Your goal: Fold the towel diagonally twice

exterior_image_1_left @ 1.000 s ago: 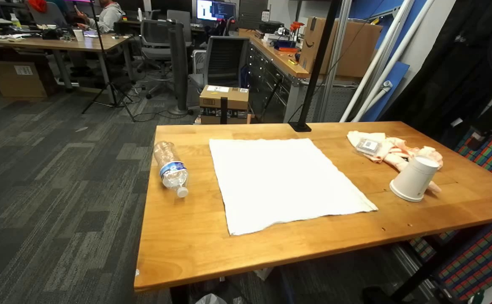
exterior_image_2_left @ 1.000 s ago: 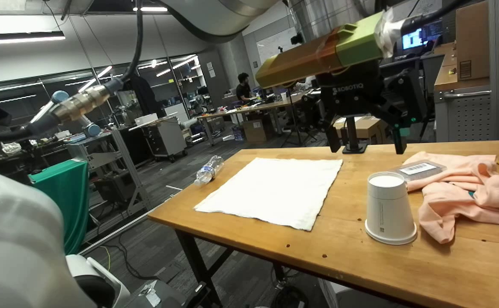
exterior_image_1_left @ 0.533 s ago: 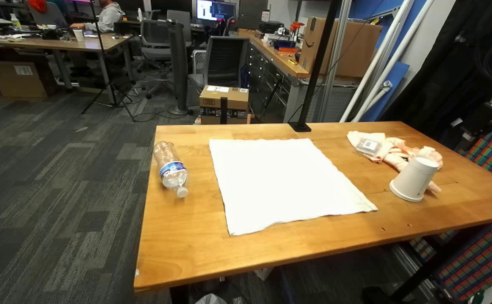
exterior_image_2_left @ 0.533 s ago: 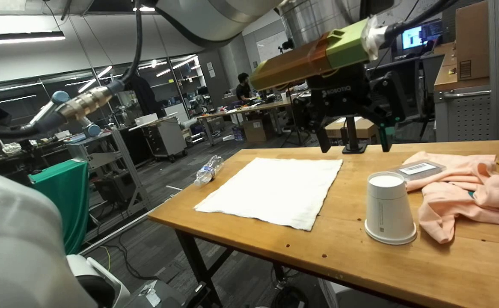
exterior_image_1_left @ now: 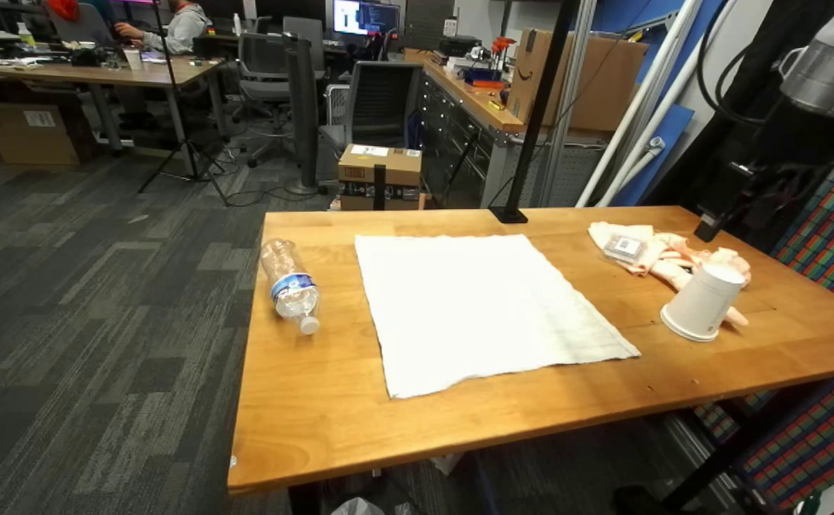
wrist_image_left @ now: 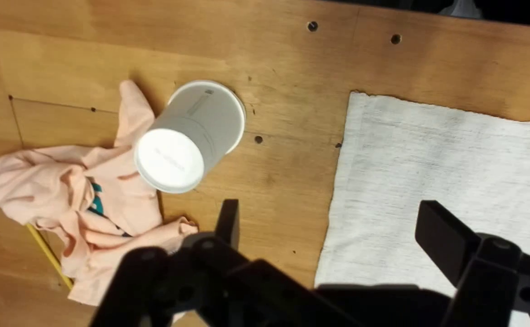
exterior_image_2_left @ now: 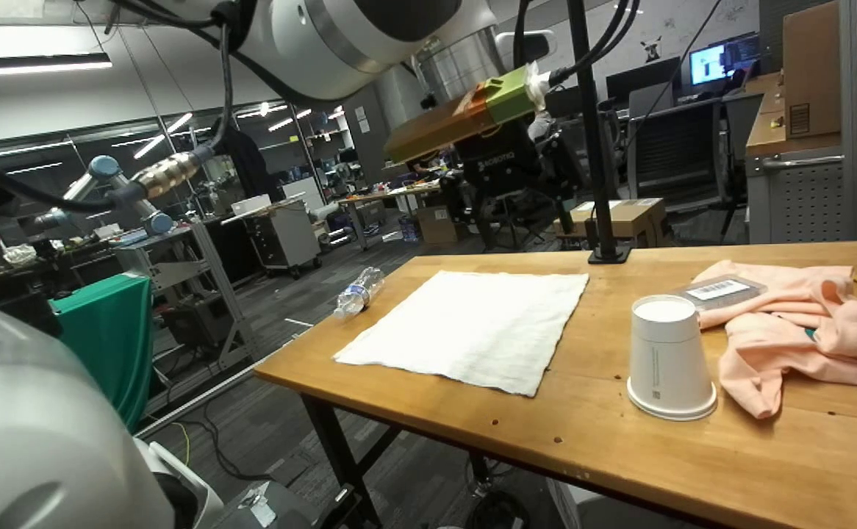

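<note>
Plainly, the long light-brown wooden table shows a job at its very start. On it the plain white square towel of thin cloth lies flat, all four corners spread out in both exterior views, with no flap turned over. No fold is done, then: the first diagonal, corner to opposite corner, and the second, across the resulting triangle, are both left. The crumpled peach fabric garment lies well apart from the towel and should not get in the way. The black Robotiq gripper hangs above the table holding nothing, its jaws spread wide, one side over the towel and the other beyond its edge. An upturned white paper-looking cup stands between garment and towel. Smallest of all, the loose towel corner nearest the cup seems a likely first pick, in my judgement.
</note>
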